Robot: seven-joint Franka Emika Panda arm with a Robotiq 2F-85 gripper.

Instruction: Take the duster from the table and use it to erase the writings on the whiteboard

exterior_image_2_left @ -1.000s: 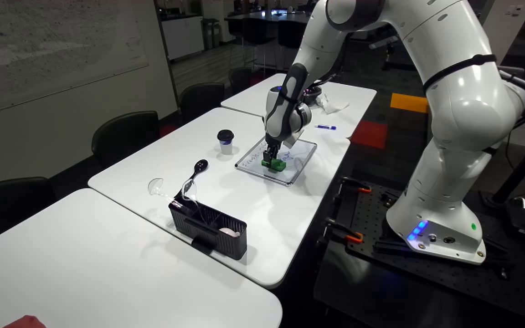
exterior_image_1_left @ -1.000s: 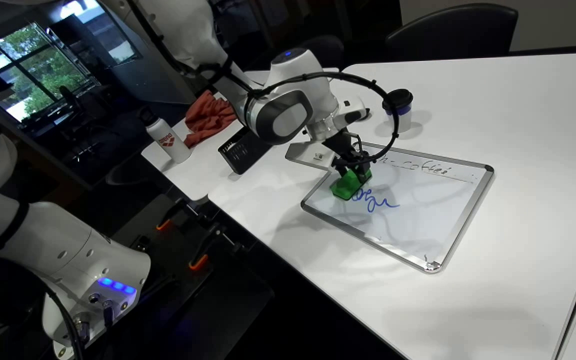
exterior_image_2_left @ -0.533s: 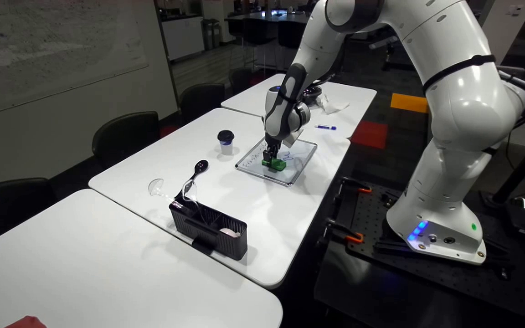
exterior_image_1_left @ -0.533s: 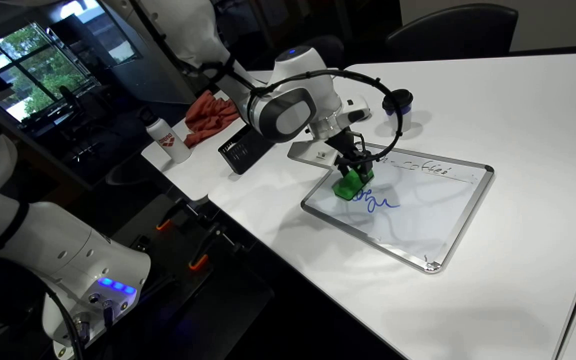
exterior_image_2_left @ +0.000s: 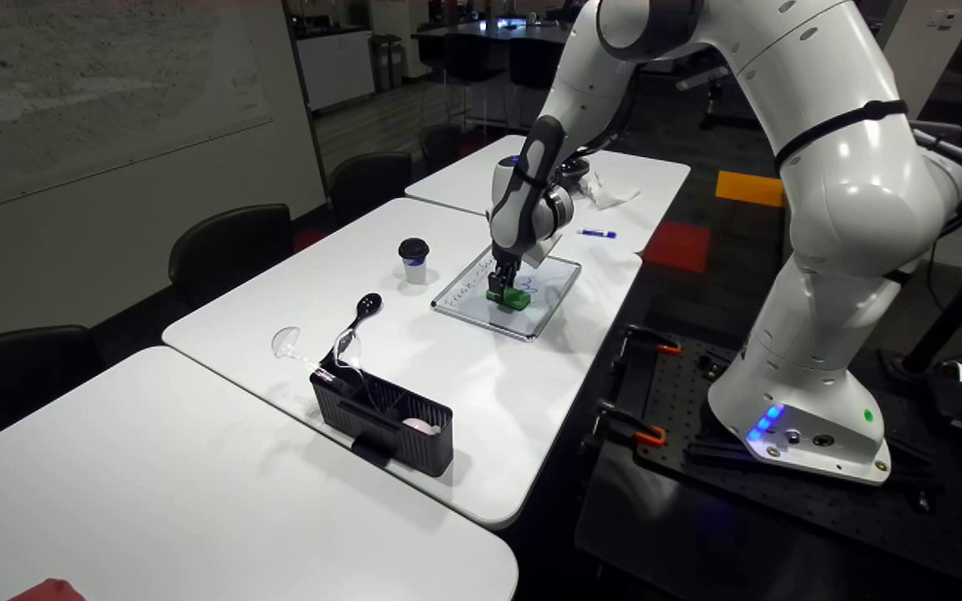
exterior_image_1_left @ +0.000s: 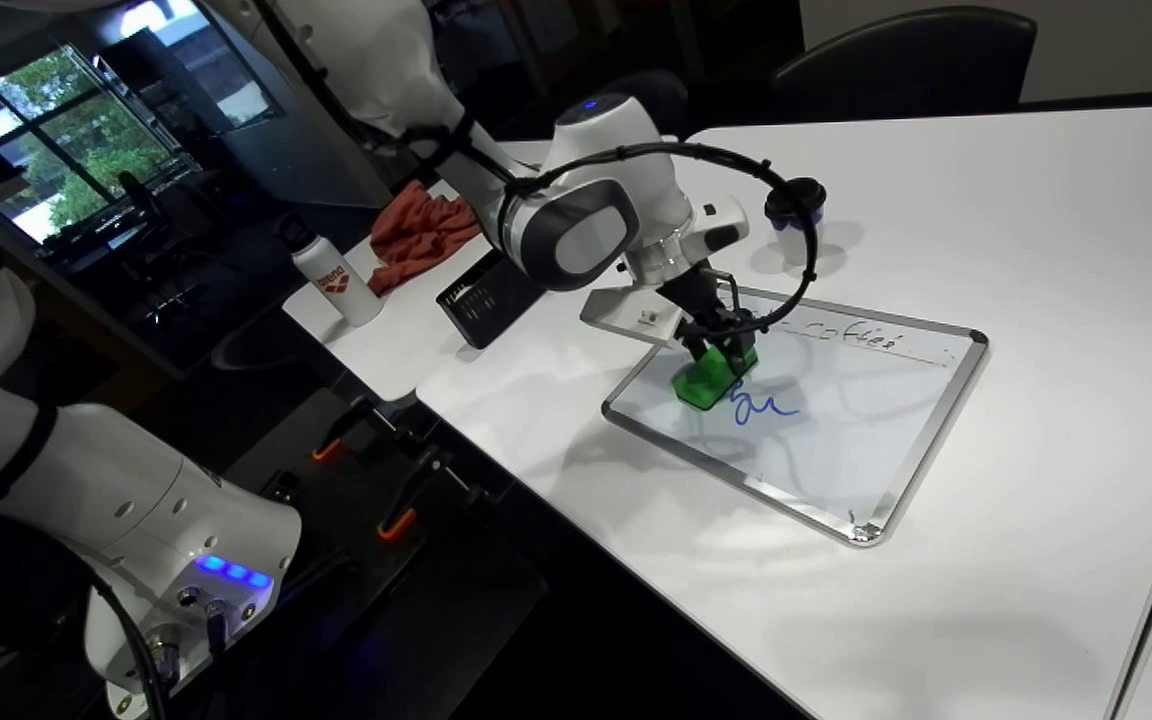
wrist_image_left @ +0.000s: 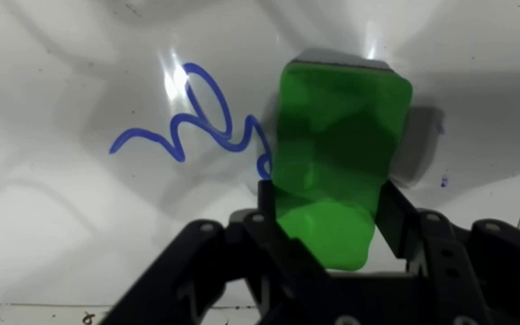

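My gripper is shut on the green duster, with one black finger on each long side. The duster also shows in both exterior views. It is on or just above the whiteboard; I cannot tell whether it touches. Blue writing runs up to the duster's left side in the wrist view and shows beside it in an exterior view. Black writing runs along one side of the board, partly hidden by the gripper and cable. Small blue specks lie right of the duster.
A lidded cup stands beside the board. A black caddy holds utensils, with a black spoon sticking out. A blue marker lies beyond the board. A white bottle and red cloth are on the table.
The gripper and duster have moved a little right and down in the exterior view that shows the bottle. Less of the blue writing's left part is visible there now. The grip is unchanged.
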